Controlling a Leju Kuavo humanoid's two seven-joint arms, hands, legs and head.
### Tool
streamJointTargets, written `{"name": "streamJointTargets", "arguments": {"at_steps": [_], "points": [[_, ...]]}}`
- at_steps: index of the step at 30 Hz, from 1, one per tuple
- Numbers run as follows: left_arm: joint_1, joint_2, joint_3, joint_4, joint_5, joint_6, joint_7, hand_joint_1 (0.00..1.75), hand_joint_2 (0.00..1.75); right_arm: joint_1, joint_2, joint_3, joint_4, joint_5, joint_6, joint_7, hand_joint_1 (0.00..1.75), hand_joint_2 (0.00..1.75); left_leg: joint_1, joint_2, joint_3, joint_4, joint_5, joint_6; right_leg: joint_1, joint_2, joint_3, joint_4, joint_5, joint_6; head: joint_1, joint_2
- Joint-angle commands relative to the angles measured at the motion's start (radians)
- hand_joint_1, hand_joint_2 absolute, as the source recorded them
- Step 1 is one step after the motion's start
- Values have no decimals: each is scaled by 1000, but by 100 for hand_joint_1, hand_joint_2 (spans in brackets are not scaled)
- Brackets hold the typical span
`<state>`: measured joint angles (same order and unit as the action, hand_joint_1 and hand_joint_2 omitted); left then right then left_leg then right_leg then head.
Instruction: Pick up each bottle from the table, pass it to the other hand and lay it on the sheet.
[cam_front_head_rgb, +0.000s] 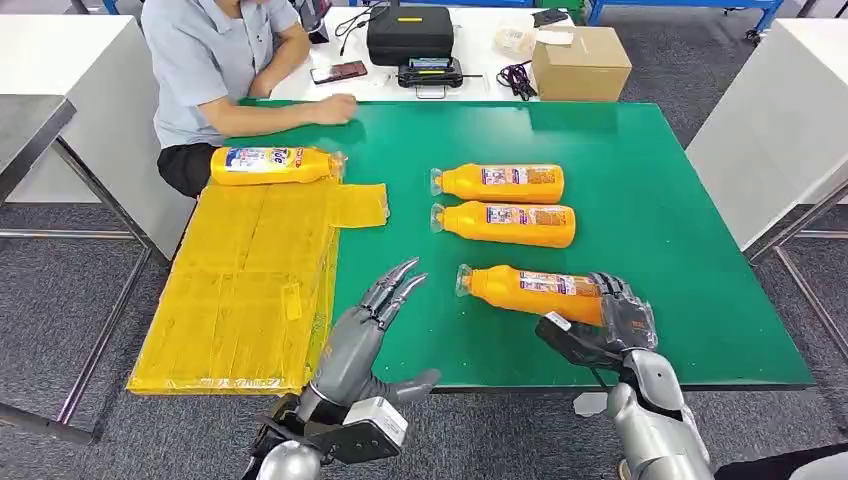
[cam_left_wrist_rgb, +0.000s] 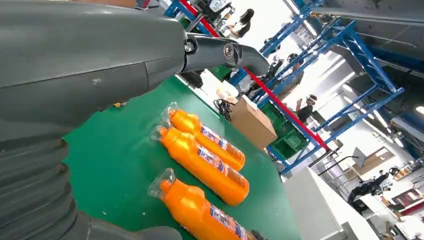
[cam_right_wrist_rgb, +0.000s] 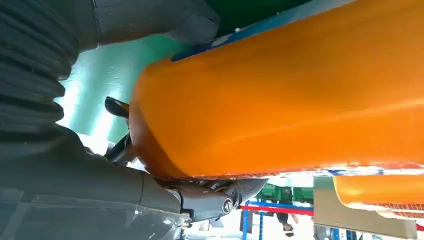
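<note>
Gripping the base of the nearest orange plastic bottle (cam_front_head_rgb: 530, 291), lower centre-right on the green table (cam_front_head_rgb: 650, 200), the right hand (cam_front_head_rgb: 610, 325) has fingers wrapped round it; pick-up step in hand. Left hand (cam_front_head_rgb: 375, 325) waits open, fingers spread, lower centre; next, likely lift and pass leftward toward the yellow sheet (cam_front_head_rgb: 240, 290).

Head view looks down on the green table (cam_front_head_rgb: 640, 220) — wrist views sit close, sharing it.

I see glossy orange plastic bottles (cam_front_head_rgb: 530, 290) with clear film over their caps, lying on a matt green table (cam_front_head_rgb: 650, 200). The yellow sheet (cam_front_head_rgb: 250, 290) looks like shiny, creased plastic. My hands' (cam_front_head_rgb: 365, 325) covers read as smooth grey plastic, ribbed at the wrist.
</note>
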<state>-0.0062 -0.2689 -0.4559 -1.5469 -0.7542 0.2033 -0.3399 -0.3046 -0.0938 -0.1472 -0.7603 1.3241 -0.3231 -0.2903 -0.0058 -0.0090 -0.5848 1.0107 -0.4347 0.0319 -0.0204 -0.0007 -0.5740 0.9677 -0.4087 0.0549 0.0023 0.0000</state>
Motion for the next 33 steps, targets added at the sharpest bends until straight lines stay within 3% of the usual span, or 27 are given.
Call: {"name": "streamJointTargets", "arguments": {"at_steps": [1,8,12,16,17,20,27,30,33], "points": [[-27,11,-19,50,2,-3,1,0,175,44,2,-21,103,1,17,3,175,175,2,-3,1,-1,1,-2,2,-4,3,-3,0,-2,0,0],[-28,12,-22,53,4,-4,0,0,175,47,8,-26,99,-25,21,-14,175,175,2,-4,1,-1,0,-3,3,-5,4,-2,0,-3,0,0],[-4,-11,19,22,100,43,-43,0,175,79,54,-89,9,-213,80,-151,175,175,2,-3,2,-1,0,-2,2,-4,3,-2,0,-2,0,0],[28,-37,69,-25,251,67,-69,0,175,122,112,-105,-145,-318,131,-172,175,175,3,0,0,-1,-1,-3,3,-1,2,-1,-1,-4,0,0],[56,-80,128,-52,433,131,-106,0,175,134,171,-148,-236,-446,151,-265,175,175,2,2,0,0,-1,-2,2,1,2,-1,0,-3,0,0],[71,-80,169,-61,566,124,-82,0,175,165,217,-123,-394,-488,191,-231,175,175,2,5,-1,0,-3,-4,3,4,-1,2,-1,-4,0,0],[68,-80,165,-47,574,126,-90,0,175,164,209,-124,-386,-490,197,-228,175,175,2,-1,-9,0,1,-1,2,-1,-5,1,-1,-1,0,0],[59,-80,177,4,713,84,-40,0,175,148,214,-117,-383,-515,200,-253,175,175,3,1,-8,0,-1,-2,3,1,-4,1,-1,-2,0,0],[56,-80,182,24,730,77,-68,0,175,142,210,-112,-368,-520,196,-251,175,175,1,2,-8,0,-1,-2,1,1,-4,1,-1,-3,0,0]]}}
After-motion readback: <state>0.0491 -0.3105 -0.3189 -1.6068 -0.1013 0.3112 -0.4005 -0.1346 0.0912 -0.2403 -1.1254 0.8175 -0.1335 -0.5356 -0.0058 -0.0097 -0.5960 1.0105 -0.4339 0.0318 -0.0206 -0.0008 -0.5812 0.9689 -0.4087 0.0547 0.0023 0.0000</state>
